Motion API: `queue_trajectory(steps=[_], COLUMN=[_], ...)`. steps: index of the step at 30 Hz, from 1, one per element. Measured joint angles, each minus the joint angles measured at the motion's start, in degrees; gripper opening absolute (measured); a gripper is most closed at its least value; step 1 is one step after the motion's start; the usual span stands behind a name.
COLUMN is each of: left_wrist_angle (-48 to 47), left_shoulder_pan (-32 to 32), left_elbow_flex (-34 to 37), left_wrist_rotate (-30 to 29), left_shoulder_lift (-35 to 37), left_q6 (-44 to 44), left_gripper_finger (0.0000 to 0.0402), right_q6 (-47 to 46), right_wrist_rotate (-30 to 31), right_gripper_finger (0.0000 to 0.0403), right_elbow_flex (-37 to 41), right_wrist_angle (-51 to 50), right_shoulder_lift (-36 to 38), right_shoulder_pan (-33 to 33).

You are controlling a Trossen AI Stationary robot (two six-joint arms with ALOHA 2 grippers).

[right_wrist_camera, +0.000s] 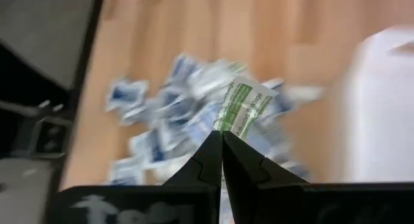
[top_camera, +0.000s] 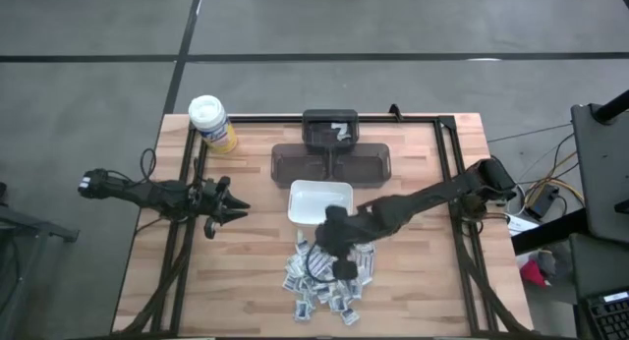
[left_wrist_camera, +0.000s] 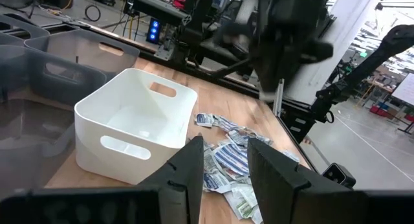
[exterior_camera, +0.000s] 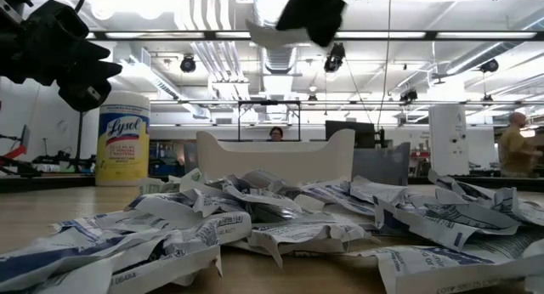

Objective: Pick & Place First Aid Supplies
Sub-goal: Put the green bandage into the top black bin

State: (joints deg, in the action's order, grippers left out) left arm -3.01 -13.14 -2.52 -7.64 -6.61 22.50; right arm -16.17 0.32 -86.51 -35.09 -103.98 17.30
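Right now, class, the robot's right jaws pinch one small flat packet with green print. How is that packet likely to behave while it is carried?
The small flat green-printed packet stands up from the shut right gripper held by one edge, so it is probably light and fairly stiff. Being thin and pinched only at an edge, it might twist or slip. The crumpled packets in the pile suggest it creases easily.

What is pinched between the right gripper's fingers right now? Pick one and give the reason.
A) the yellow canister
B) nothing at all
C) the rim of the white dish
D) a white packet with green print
D: the right wrist view shows the right gripper shut on a white packet with green print, raised above the pile of packets on the table, beside the white dish.
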Motion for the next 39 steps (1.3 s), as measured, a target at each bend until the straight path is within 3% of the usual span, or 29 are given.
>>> queue_trajectory(steps=[10,15,18,26,39], left_wrist_angle=[0.00,0.00,0.00,0.00,0.01], left_shoulder_pan=[-0.01,0.00,-0.01,-0.01,0.00], left_elbow_flex=[0.00,0.00,0.00,0.00,0.00], left_wrist_rotate=[0.02,0.02,0.02,0.02,-0.30], left_shoulder_lift=[0.00,0.00,0.00,0.00,0.00], left_q6=[0.00,0.00,0.00,0.02,0.13], left_gripper_finger=[0.0115,0.0115,0.0115,0.0115,0.0115], right_q6=[14.01,23.78,30.88,47.81,64.33], right_wrist_rotate=[17.63,24.71,25.83,23.53,0.68], right_gripper_finger=[0.0008,0.0008,0.0008,0.0008,0.0008], right_elbow_flex=[-13.18,-15.46,-15.73,-14.50,-13.85], right_wrist_angle=[-16.59,-19.19,-19.16,-18.39,-12.14], right_shoulder_lift=[0.00,0.00,0.00,0.00,-1.76], right_shoulder_pan=[-7.67,-13.45,-17.54,-29.80,-45.66])
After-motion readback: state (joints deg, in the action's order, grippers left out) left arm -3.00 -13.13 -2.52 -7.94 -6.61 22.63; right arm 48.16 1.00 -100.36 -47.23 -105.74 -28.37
